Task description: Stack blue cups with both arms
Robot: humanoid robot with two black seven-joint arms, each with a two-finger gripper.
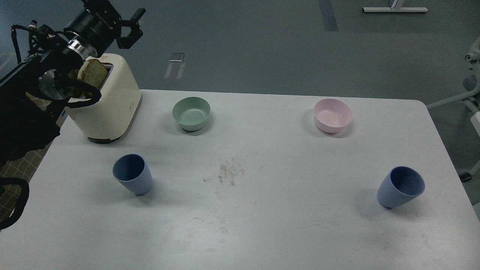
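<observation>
Stacking not begun. Both blue cups stand upright and apart on the table: the left cup in front of the toaster, the right cup well to the toaster's right. The left gripper hovers above the toaster, jaws spread, empty. The right gripper is out of view.

At lower left and lower right of the frame, the two blue cups look like matt plastic, smooth, darker inside. The mint-green bowl and pink bowl show the same dull, smooth finish. The toaster at upper left has a glossy cream shell. The white table is smooth, faintly sheened, scuffed and smudged at centre. The left arm is matt black with a bright metal ring.
</observation>
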